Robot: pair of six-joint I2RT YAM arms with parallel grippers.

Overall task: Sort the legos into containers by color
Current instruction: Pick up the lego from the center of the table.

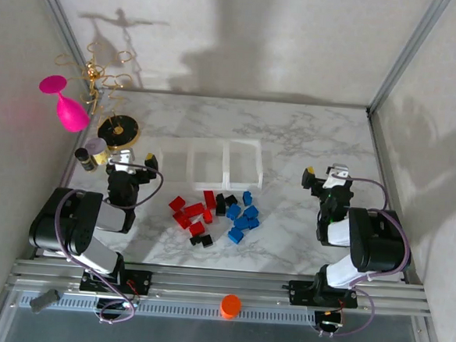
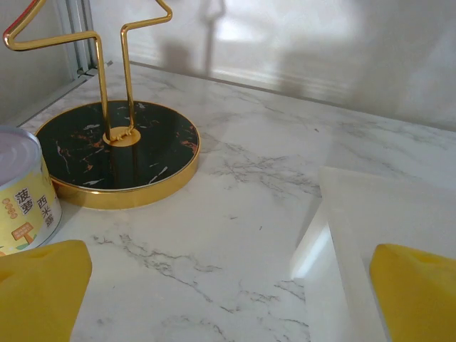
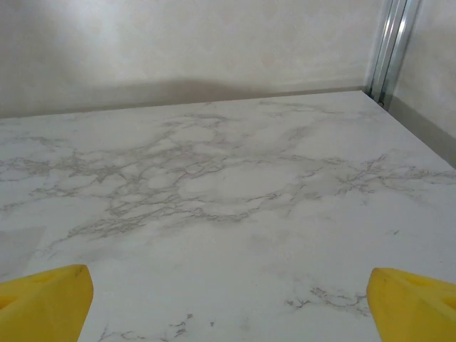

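Nothing sorted yet. The legos (image 1: pixel 219 206) lie loose on the surface (image 1: pixel 308 137) between the arms, roughly grouped red, black and blue. Left end effector (image 1: pixel 137 161) and right end effector (image 1: pixel 325 176) are both spread wide, holding nothing. Just beyond the heap, the containers (image 1: pixel 224 164) look empty, with the row's long axis running left to right and openings up.

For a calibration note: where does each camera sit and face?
Top external: above and behind, looking down on left arm, right arm, white marble table, red, black, blue legos.
Left wrist: on the left gripper, facing the round black-and-gold disc; yellow fingertips show.
Right wrist: on the right gripper, facing the far wall; yellow fingertips show.
Shared: top and left wrist see the disc.
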